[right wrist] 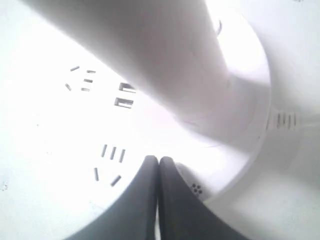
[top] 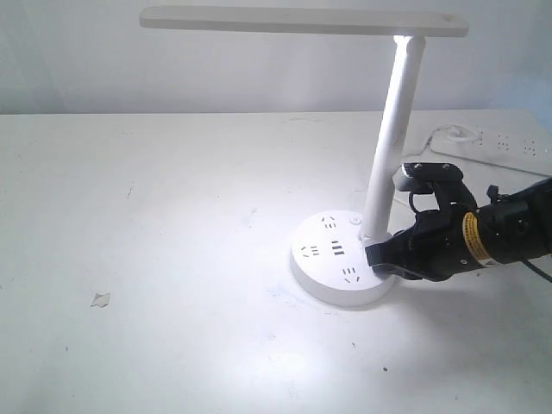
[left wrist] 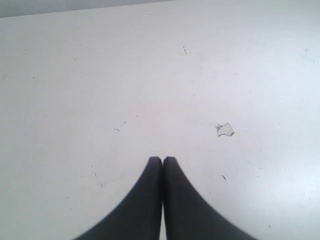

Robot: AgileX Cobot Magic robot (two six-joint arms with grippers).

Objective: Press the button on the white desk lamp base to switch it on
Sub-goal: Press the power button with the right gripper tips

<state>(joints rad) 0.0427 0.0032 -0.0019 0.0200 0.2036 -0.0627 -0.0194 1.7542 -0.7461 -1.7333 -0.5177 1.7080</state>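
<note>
Lamp base: the white desk lamp base sits right of centre in the exterior view, with its pole rising to the flat head across the top.
Button: the button is on the disc's top, at the near right, in front of the pole foot.
Right gripper: the right gripper comes in low from the right edge with its jaws pressed together and nothing between them, a blunt point suited to poking. The tips lie over the disc's near-right part, beside the pole foot and at the button. Contact with the disc is unclear.
Left gripper: the left gripper has its jaws together and is empty over bare table, near a chipped fleck. It is parked clear, since one arm suffices.
Light: a bright pool covers the disc and table, so the lamp looks lit.
Hazard: the pole crowds the approach.
Background: a power strip lies at the right, unrelated.
</note>
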